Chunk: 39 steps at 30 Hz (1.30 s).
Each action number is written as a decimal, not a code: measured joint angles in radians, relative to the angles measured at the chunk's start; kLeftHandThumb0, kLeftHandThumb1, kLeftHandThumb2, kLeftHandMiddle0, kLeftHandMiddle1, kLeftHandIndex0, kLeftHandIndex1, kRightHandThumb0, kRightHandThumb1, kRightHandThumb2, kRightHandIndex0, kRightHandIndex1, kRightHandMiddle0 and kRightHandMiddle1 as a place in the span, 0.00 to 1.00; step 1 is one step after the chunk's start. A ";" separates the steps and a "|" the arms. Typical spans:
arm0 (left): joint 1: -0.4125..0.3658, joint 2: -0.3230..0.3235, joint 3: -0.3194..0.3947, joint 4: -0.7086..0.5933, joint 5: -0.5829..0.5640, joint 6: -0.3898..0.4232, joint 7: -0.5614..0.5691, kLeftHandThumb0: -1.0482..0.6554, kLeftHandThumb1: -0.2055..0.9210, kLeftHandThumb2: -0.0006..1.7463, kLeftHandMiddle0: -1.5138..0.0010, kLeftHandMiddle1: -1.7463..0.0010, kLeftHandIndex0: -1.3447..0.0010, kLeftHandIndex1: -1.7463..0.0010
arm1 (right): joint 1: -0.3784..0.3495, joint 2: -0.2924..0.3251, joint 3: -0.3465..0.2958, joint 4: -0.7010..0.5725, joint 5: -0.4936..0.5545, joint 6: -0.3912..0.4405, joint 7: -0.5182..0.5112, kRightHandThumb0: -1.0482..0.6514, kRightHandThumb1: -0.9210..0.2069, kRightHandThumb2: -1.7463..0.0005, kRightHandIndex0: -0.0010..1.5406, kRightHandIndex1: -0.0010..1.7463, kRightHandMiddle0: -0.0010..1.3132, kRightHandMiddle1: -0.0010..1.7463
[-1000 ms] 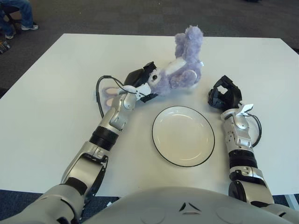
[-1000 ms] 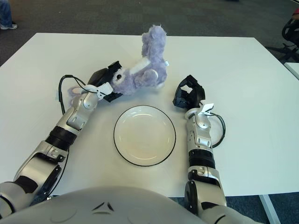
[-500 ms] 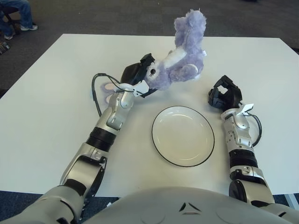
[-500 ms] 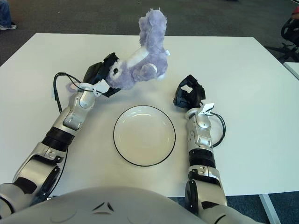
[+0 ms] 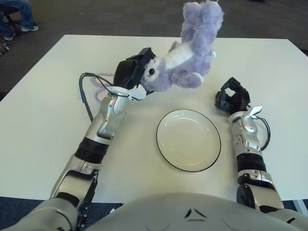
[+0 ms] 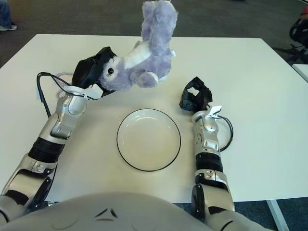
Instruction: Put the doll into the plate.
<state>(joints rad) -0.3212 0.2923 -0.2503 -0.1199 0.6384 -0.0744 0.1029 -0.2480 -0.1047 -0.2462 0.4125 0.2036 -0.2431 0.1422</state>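
In the left eye view I've got the left robot hand clamped on the head of the fluffy purple plush doll, now lifted clear of the white table, so carrying it over comes next. In the right eye view the smooth, round, black-rimmed plate sits below and right of that hand, while the right robot hand, fingers curled on nothing, idles just right of the plate.

Silver jointed arms are ending in black three-finger hands (left hand, right hand), black cables looping along both wrists.
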 measured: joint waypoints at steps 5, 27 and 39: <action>0.082 0.025 0.002 -0.086 0.035 -0.037 0.003 0.94 0.30 0.88 0.50 0.00 0.28 0.00 | -0.003 0.000 0.001 0.005 0.000 -0.002 0.005 0.31 0.63 0.18 0.82 1.00 0.53 1.00; 0.318 0.082 0.026 -0.304 -0.240 -0.154 -0.251 0.91 0.37 0.82 0.55 0.00 0.36 0.00 | -0.005 -0.003 0.007 0.014 -0.002 -0.010 0.016 0.31 0.61 0.18 0.82 1.00 0.52 1.00; 0.362 0.102 0.026 -0.335 -0.272 -0.171 -0.343 0.89 0.44 0.77 0.58 0.00 0.43 0.00 | -0.006 -0.004 0.008 0.016 -0.003 -0.014 0.016 0.31 0.62 0.18 0.82 1.00 0.52 1.00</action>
<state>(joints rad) 0.0408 0.3945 -0.2239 -0.4545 0.3667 -0.2455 -0.2401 -0.2544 -0.1085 -0.2385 0.4288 0.2010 -0.2574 0.1583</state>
